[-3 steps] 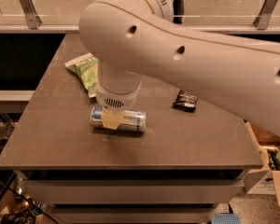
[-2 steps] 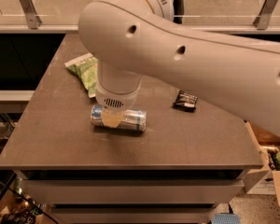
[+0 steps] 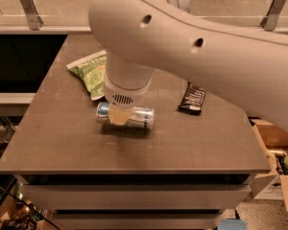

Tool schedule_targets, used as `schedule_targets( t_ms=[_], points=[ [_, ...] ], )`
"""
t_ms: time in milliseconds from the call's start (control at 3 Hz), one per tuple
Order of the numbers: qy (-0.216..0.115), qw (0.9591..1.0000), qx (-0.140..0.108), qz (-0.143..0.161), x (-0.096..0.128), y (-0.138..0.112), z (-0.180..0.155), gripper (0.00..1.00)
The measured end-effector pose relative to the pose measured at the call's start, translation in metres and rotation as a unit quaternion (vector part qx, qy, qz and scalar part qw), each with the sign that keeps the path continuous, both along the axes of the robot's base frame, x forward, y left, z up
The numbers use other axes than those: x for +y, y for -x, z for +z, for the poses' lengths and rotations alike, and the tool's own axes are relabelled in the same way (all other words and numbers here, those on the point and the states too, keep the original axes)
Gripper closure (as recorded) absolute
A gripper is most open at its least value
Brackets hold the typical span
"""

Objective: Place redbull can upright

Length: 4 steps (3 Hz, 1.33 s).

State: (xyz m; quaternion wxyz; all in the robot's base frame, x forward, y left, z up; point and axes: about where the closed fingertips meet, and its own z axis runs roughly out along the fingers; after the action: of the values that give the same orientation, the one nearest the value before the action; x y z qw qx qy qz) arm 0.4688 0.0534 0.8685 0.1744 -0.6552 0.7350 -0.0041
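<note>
The redbull can (image 3: 140, 117) is on its side just above the dark table (image 3: 77, 143), near the middle, with its silver end toward the left. My gripper (image 3: 120, 113) comes down onto the can from above. One pale finger (image 3: 117, 116) sits against the can's near side; the other is hidden behind the can. The gripper looks shut on the can, which is just off the table. My large white arm covers the upper part of the view.
A green chip bag (image 3: 92, 71) lies just behind and left of the can, partly under my wrist. A dark brown snack bar (image 3: 193, 98) lies to the right. A glass rail runs along the table's back edge. Cardboard boxes (image 3: 278, 166) stand on the floor at right.
</note>
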Motion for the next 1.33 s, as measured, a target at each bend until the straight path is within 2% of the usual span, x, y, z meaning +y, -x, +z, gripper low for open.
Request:
schedule_targets(
  t_ms=[333,667,1000,1333],
  points=[
    [-0.017,0.9998,-0.014,0.002,-0.012,-0.009,0.014,1.00],
    [-0.051,0.9982,-0.030,0.009,-0.020,-0.019,0.027,1.00],
    [-0.108,0.9927,-0.048,0.023,-0.022,-0.026,0.047,1.00],
    [-0.171,0.9828,-0.056,0.043,-0.020,-0.023,0.068,1.00]
  ],
)
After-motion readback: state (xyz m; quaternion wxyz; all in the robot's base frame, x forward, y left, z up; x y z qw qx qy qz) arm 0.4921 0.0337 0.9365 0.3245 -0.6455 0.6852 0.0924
